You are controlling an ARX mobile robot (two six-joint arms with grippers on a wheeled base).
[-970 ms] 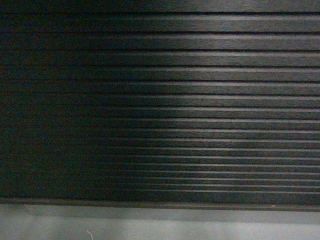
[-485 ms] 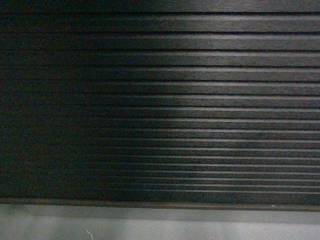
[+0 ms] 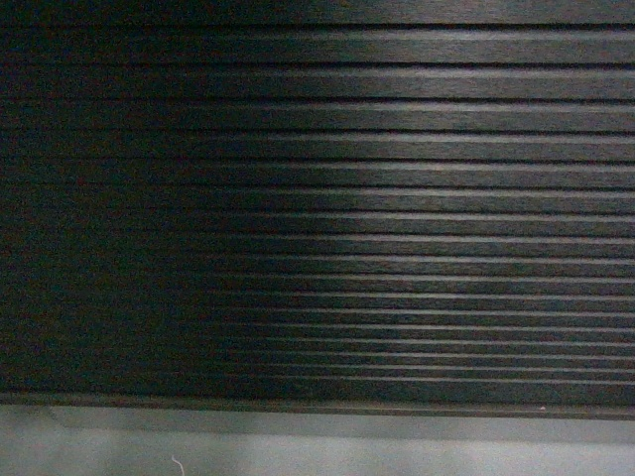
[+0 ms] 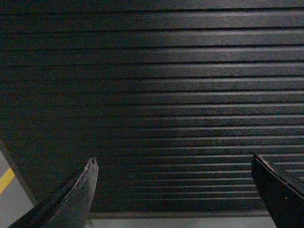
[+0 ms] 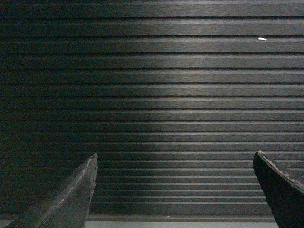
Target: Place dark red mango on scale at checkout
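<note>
While both the left gripper point(image 4: 173, 192) and right gripper point(image 5: 175, 190) gape wide and empty before the checkout point(image 3: 397, 198), we see no mango anywhere, though presumably it's firm, smooth, slippery, best clasped across its middle.

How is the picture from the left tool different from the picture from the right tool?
The left tool sees a bit of grey floor with a yellow stripe at its left edge; the right tool sees none. The right tool sees a small white speck on the checkout's ribbed panel; the left does not. Both tools are open, empty and face the panel.
</note>
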